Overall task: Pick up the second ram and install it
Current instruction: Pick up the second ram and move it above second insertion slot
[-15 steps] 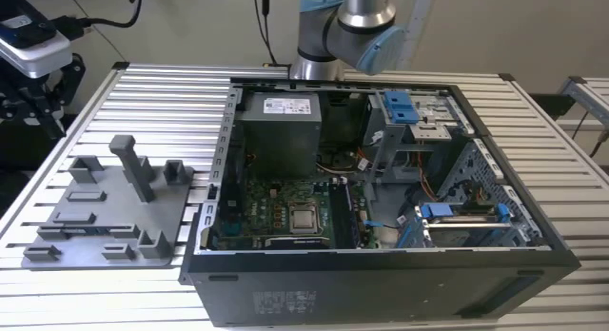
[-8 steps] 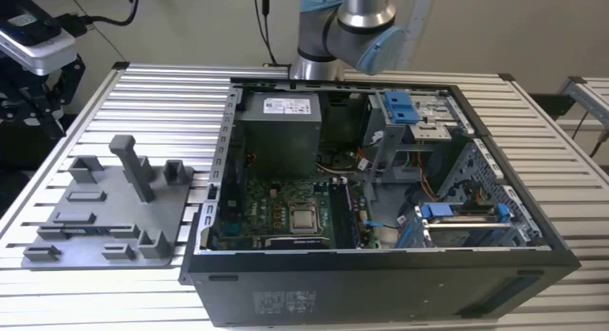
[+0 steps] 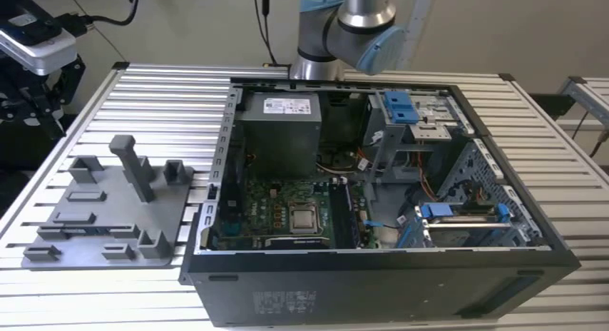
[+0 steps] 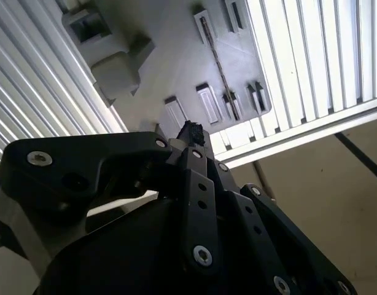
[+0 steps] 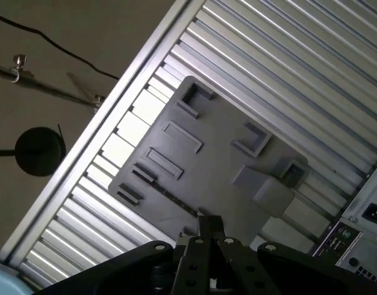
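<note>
The second ram is a thin dark stick standing on edge in a slot of the grey fixture plate. It appears in the first wrist view, in the second wrist view and faintly in the exterior view. My gripper hangs well above the plate, apart from the ram, fingers shut with nothing between them. In the exterior view, the wrist sits at the far upper left.
An open computer case lies at the exterior view's right, with the motherboard, power supply and blue drive clips. Grey fixture blocks rise from the plate. The slatted table edge runs near the plate.
</note>
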